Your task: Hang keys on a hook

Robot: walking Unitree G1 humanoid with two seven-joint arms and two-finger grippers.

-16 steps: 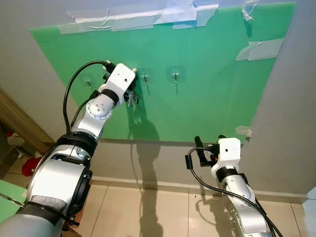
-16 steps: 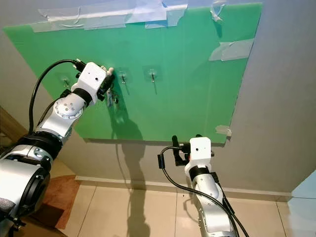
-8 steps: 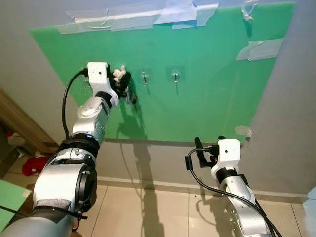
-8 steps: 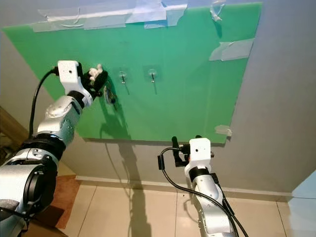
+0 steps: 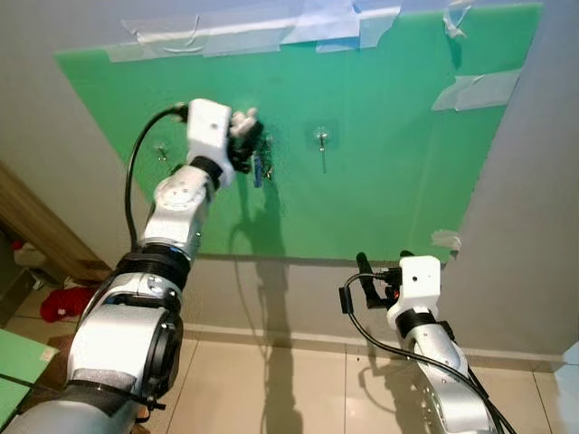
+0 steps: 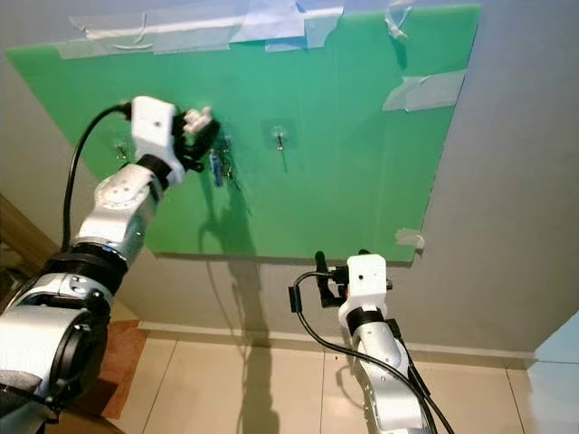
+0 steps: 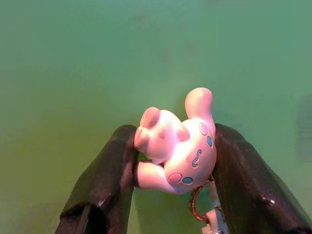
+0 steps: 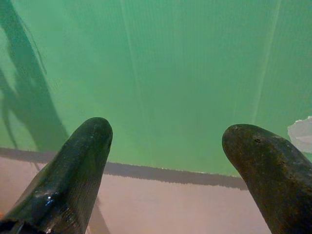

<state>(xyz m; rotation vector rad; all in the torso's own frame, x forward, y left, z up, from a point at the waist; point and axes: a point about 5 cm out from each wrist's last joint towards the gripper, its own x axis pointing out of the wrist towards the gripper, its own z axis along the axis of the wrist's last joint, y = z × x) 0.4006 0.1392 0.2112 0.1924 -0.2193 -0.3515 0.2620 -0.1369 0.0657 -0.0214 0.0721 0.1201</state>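
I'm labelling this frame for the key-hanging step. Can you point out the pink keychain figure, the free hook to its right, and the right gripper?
pink keychain figure (image 7: pixel 178 151), left wrist view, on its body.
free hook (image 5: pixel 321 140), left eye view, on its metal peg.
right gripper (image 5: pixel 382 264), left eye view, midway between its fingertips.

Green board (image 5: pixel 380 172) on the wall: bare face right of and below the free hook (image 5: pixel 321 138). Left of that hook, the left gripper (image 5: pixel 251 145), clamped on the keys (image 5: pixel 258 167), blocks approach. Right gripper (image 5: pixel 375 271), fingers apart, hangs below the board's lower edge.
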